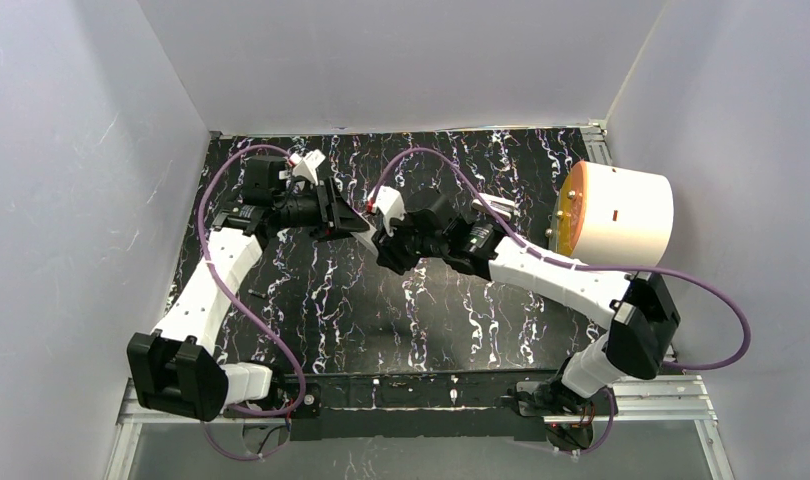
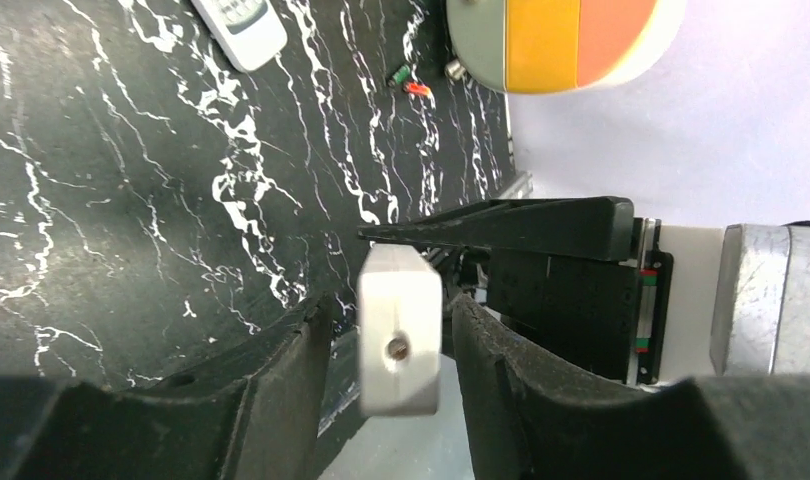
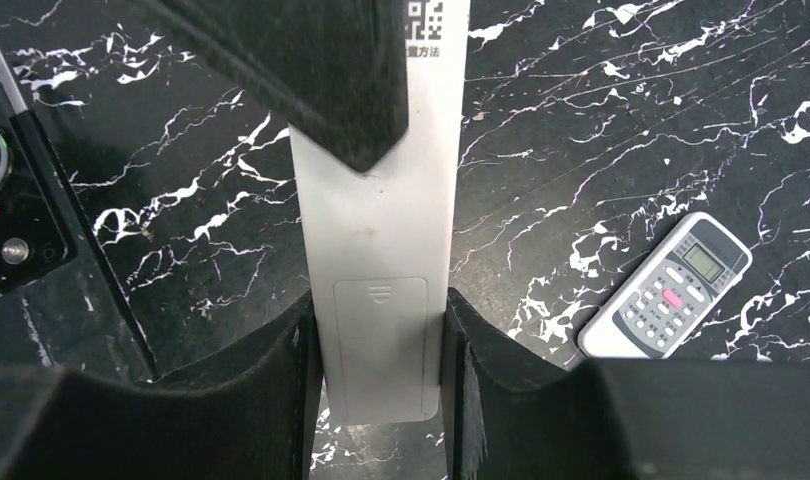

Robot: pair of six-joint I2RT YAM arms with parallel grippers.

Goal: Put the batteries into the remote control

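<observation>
Two arms are seen meeting over the far middle of the table [image 1: 321,300], with the task's remote control [image 3: 376,230] caught between them. On the left, the left gripper [image 2: 391,305] is set about one end of the remote, one finger across its broad back and the other beneath it. The jaws are drawn in close, yet a thin sliver is left on either side, so whether the pads touch it cannot be told.

The remote control is shown as a long, slim white bar, turned back side up. A printed code label [image 3: 426,25] is carried near its far part, and a battery cover [image 3: 381,345] with a small arrow mark is seen shut at its near end. That end is clamped by the right gripper [image 3: 379,300], whose fingers are pressed flush against both long edges.

Further right, a second remote [image 3: 666,290], white with grey buttons and a small screen, is laid face up on the table. The batteries [image 2: 418,89] are found beyond it: two tiny cylinders, one greenish and one red, lying just beside a round white drum [image 1: 626,210] with an orange and yellow face.

The table is covered in black marbled sheet veined with white. It is enclosed by plain pale walls [image 1: 381,60], and purple cables [image 1: 721,320] are looped from both arms.
</observation>
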